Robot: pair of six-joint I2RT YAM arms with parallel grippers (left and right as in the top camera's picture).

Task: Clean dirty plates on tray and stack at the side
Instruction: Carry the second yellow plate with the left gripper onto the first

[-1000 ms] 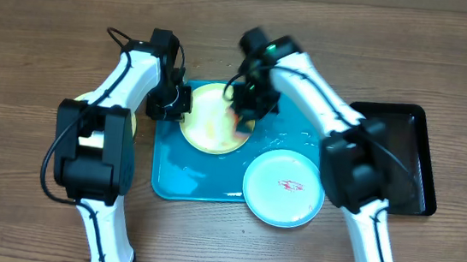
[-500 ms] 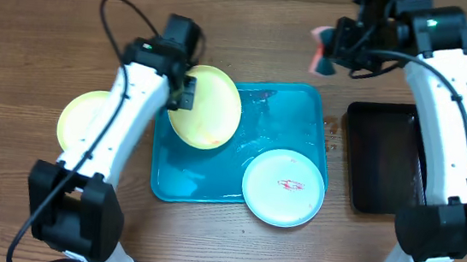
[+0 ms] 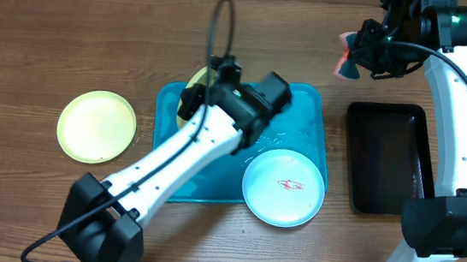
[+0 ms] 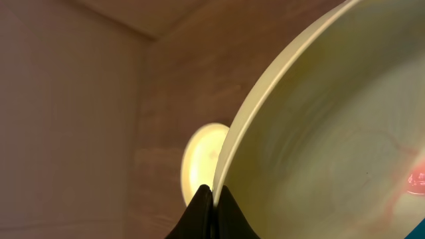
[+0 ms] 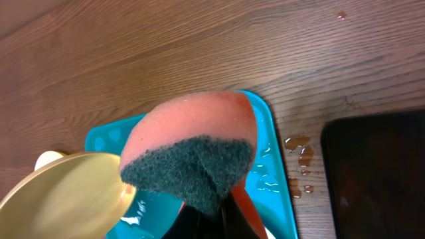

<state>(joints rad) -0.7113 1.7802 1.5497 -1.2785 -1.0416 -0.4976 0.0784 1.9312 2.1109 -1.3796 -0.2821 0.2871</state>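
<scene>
Left gripper: jaws clamped on rim of held plate, over tray 11 o'clock.
Right gripper: clamped on sponge, table 1 o'clock.
White plate: tray 5 o'clock.
Yellow plate: table 9 o'clock.

Overhead view: bright, even light; faint shadows on bench. Left wrist view: dim, warm; near plate rim sharp. Right wrist view: sponge sharp, background slightly soft.

plate cut off, tray partly covered
</scene>
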